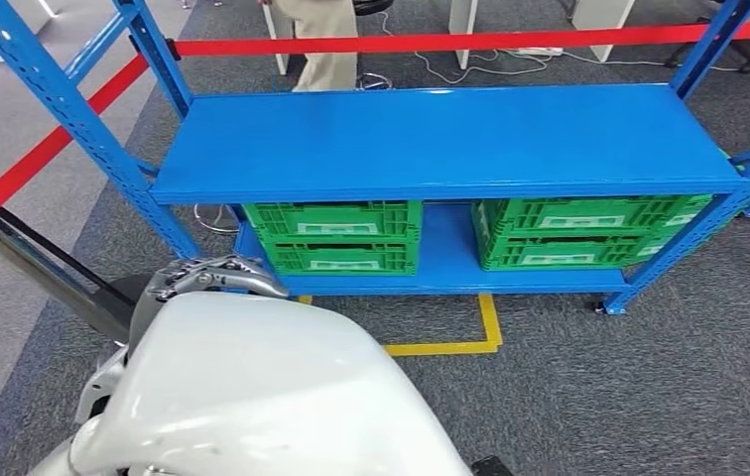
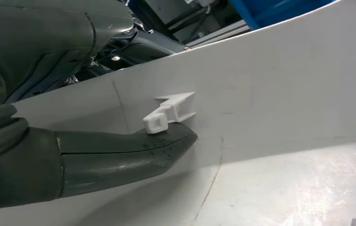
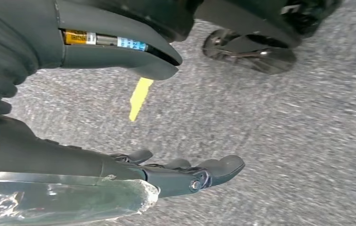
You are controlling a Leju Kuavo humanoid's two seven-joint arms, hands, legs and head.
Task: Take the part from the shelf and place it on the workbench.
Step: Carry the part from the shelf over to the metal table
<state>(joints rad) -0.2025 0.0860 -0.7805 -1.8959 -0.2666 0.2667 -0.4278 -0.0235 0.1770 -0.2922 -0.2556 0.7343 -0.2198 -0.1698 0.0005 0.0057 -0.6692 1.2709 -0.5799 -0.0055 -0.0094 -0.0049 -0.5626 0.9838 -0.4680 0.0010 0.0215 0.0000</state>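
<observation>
1. Nearest: large white part (image 1: 262, 387), off the shelf and carried close against the body, low in the head view. Long axis hard to judge, since its near end runs out of the picture.
2. Left hand (image 1: 217, 278) at the part's far rim, fingers (image 1: 237, 268) hooked over the edge. In the left wrist view, thumb (image 2: 133, 148) pressed flat on the part's inner face just beside a small white clip (image 2: 169, 113). Clamped on the part, then.
3. Right hand (image 3: 166, 174) hanging low over the grey carpet (image 3: 284, 141), fingers stretched and apart, holding nothing. Free to steady the part's other side, probably useful for so wide a piece held on one rim.
4. Beyond the part: yellow floor marking (image 1: 450, 342) on the carpet, then the blue shelf (image 1: 450, 139) with two stacks of green crates (image 1: 336, 238) on its lower level.
5. Farthest: red barrier tape (image 1: 450, 42) and a person (image 1: 326, 40) standing behind the shelf.
6. Judgement: pick-up done, carry and set-down left. The shelf's empty upper level is in sight, a possible surface for the set-down. Open carpet towards the shelf's right end, dark slanted bars close beyond its left end; part's rim likeliest to catch on the shelf's front edge or left post.
</observation>
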